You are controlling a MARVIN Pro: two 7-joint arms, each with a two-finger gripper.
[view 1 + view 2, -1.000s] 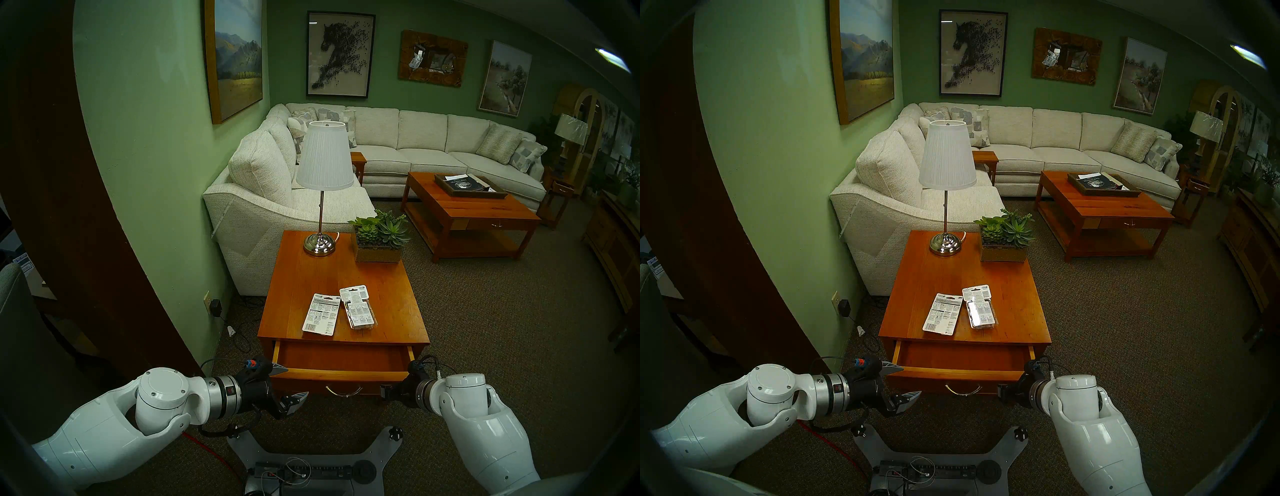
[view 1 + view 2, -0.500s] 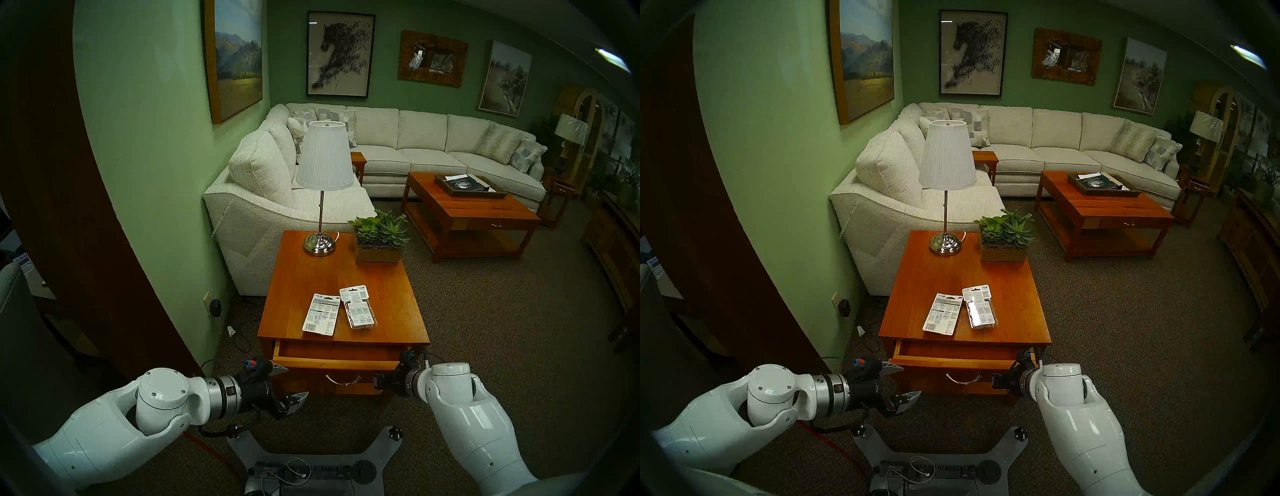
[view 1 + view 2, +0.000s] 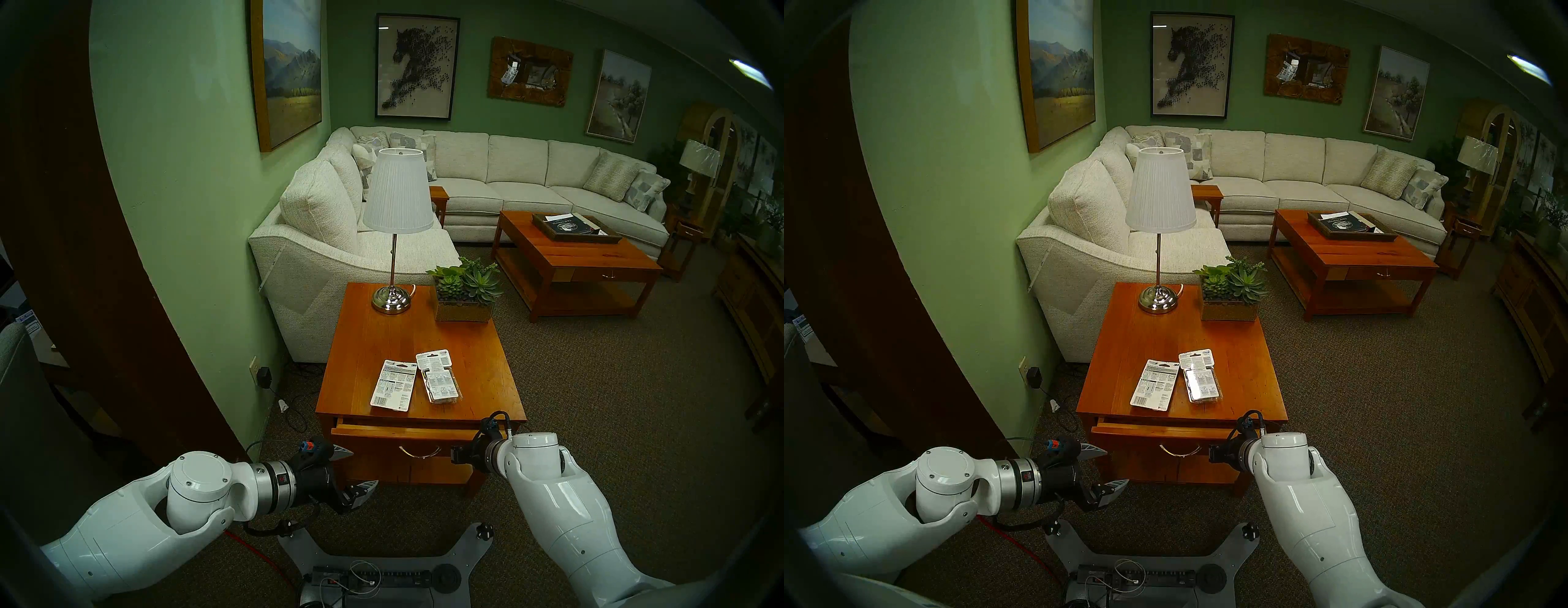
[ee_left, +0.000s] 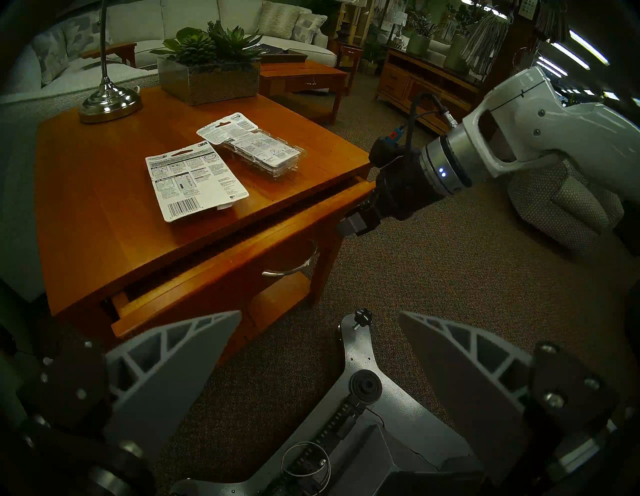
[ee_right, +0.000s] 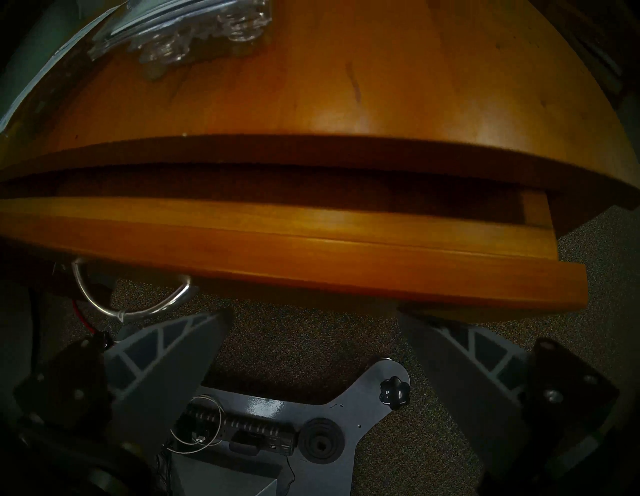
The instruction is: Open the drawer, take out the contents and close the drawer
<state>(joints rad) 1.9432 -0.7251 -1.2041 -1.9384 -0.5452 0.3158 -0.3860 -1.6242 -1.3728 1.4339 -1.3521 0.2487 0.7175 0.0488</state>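
Right tool [image 5: 313, 318]: fingers spread wide, nothing between them. It sits low against the drawer [image 3: 407, 435] front, at that front's right end; the right fingertip [image 5: 446, 341] disappears under the front's lower edge, and actual contact cannot be confirmed. Silver handle [image 5: 130, 301] hangs off to the tool's left, untouched. In the head views the right tool's fingers are hidden behind its wrist.

Drawer: nearly shut. Only a narrow dark slot shows between its front and the desk [image 3: 479, 361] edge above the tool. Nothing can be made out inside the slot.

Contents: both packs lie on the desk top, beyond and above the right tool, side by side. White printed card [image 3: 393, 385] is on the left, clear blister pack [image 3: 439, 382] just beside it on the right; their nearer edges look touching or close to it. From the right wrist view, only the clear plastic end of the blister pack and, left of it, the edge of the white card show at the upper left.

Left tool [image 3: 356, 469]: fingers spread, holding nothing, parked off the desk's left front corner, clear of the drawer. One fingertip [image 3: 341, 452] is near the drawer front's left end, with a gap visible in the left wrist view.

Farther back from both tools on the desk: a lamp [image 3: 392, 297] and a planter [image 3: 464, 310] of succulents.
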